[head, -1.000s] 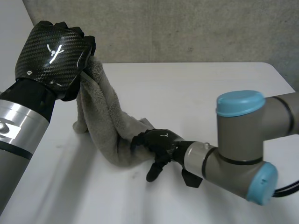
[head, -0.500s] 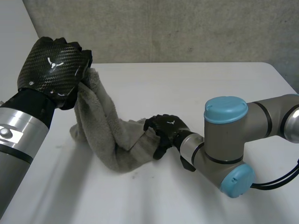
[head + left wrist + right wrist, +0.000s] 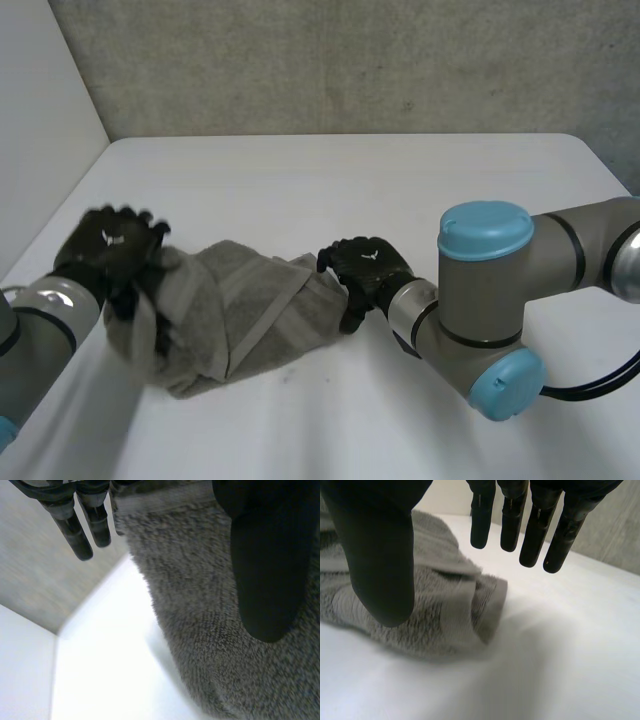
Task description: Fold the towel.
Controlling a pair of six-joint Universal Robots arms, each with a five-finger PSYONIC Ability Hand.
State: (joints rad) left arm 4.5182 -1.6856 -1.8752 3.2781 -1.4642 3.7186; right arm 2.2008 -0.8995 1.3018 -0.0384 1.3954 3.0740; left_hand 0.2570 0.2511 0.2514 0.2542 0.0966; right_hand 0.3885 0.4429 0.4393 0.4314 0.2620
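Note:
The grey towel [image 3: 240,310] lies crumpled in loose folds on the white table [image 3: 400,180], between my two hands. My left hand [image 3: 108,245] is low at the towel's left end. In the left wrist view its fingers [image 3: 75,535] stand straight and clear of the towel [image 3: 200,605], while the thumb [image 3: 265,555] lies over the pile. My right hand [image 3: 365,268] sits at the towel's right end. From its own wrist, the thumb [image 3: 380,555] hangs above the bunched edge of the towel [image 3: 435,610] and the straight fingers [image 3: 535,525] reach past it over bare table. Neither hand grips cloth.
A grey wall [image 3: 350,60] runs behind the table and a white wall [image 3: 40,130] stands along its left side. My right arm's elbow with its blue caps [image 3: 490,300] lies low over the table's right half. Bare table stretches beyond the towel.
My left hand has dropped from high at the left down to the table, laying the towel down, and its fingers have straightened. The right hand has moved slightly farther back at the towel's right end.

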